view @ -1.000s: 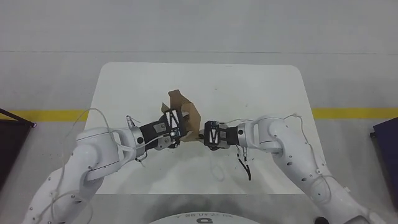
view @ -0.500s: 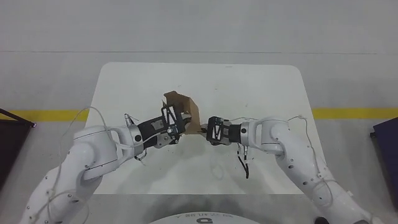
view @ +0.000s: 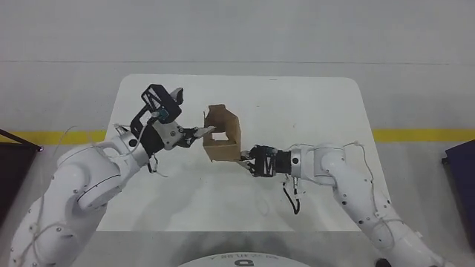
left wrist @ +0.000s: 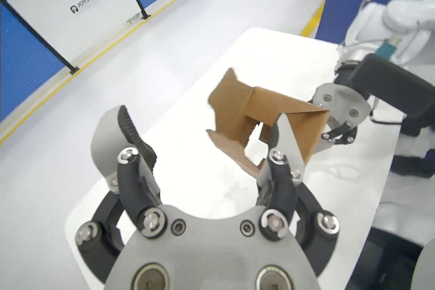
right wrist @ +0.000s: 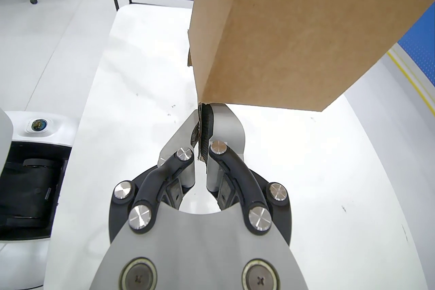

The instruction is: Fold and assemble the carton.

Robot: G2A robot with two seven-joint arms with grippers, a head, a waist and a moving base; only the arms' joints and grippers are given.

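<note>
I'm watching the right pincer [right wrist: 204, 121] clamping a lower corner flap of the brown carton [view: 223, 133], which is sitting half-opened over the middle of the white tabletop [view: 297, 104], its open end facing the left arm. The left pincer [left wrist: 200, 131] is hovering just beside that open end, jaws spread wide apart. I'm unable to tell whether it is touching the cardboard.

Our left pincer [view: 202, 130] gapes wide just beside the open side of the carton [view: 223, 133]. Our right pincer [right wrist: 204, 124] is clamped on the carton's corner on the opposite side.
</note>
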